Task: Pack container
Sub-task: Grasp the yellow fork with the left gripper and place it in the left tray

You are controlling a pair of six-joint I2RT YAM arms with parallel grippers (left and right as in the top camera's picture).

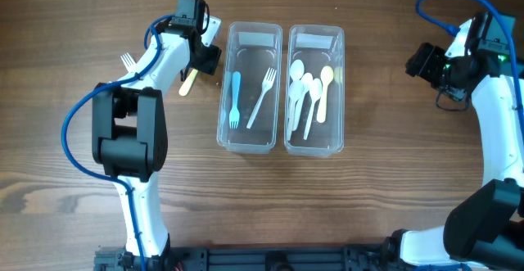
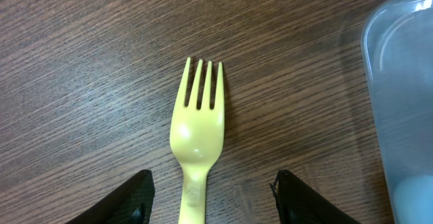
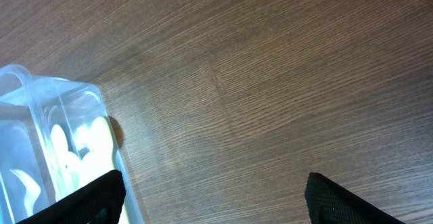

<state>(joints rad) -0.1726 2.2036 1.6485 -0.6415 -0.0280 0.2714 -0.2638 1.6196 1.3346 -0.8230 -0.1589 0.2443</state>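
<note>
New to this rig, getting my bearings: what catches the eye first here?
Mid-table, two clear containers stand side by side: the left container holds forks, the right container spoons. The left pincer hangs open over a yellow fork lying on the table beside them.

DESK: How is the light overhead?
PHOTOG: Bright and even from above across the table (image 1: 393,197). Faint, soft shadows hug the left arm (image 1: 131,132). White glare streaks the top wall of the clear container (image 1: 255,33).
DESK: And the wrist views?
PHOTOG: Left wrist: yellow fork (image 2: 197,136) and wood grain crisp, a small highlight on its bowl, right edge hazy. The left gripper (image 2: 211,187) shows black, soft-edged fingers (image 2: 128,200). Right wrist: grain sharp, plastic at left milky.
</note>
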